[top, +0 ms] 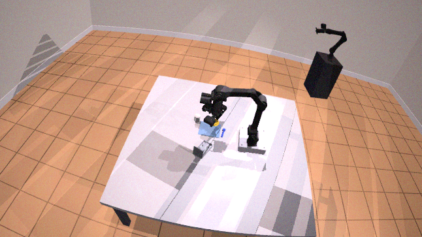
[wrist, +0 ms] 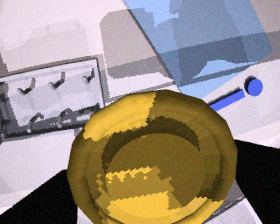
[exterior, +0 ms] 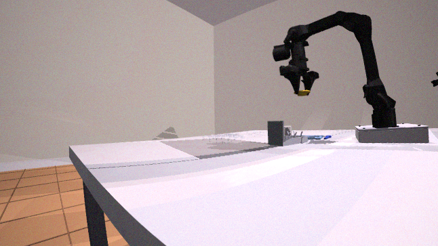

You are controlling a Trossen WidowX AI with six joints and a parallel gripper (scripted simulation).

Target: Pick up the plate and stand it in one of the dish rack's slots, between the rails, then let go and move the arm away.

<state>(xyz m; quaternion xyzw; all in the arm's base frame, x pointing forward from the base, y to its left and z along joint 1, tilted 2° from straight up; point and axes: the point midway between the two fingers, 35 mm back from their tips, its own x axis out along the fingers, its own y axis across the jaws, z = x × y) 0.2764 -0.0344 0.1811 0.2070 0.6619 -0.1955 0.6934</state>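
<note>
My gripper (top: pixel 212 121) (exterior: pixel 302 91) is shut on the yellow plate (top: pixel 215 123) (exterior: pixel 304 92) (wrist: pixel 153 163) and holds it high above the table. The plate lies roughly flat between the fingers and fills the wrist view, with the dark fingers at the lower left and lower right. The grey dish rack (top: pixel 202 148) (exterior: pixel 283 135) (wrist: pixel 51 96) stands on the table below and to the side of the plate, with a dark end wall and small rails inside. The plate is well clear of the rack.
A light blue mat (top: pixel 208 130) (wrist: pixel 204 23) lies on the table under the gripper. A blue utensil (top: pixel 223 132) (exterior: pixel 319 137) (wrist: pixel 237 95) lies beside the mat. A small white cup (top: pixel 197 117) stands to the left of the mat. The arm's base (top: pixel 251 143) (exterior: pixel 391 133) stands to the right.
</note>
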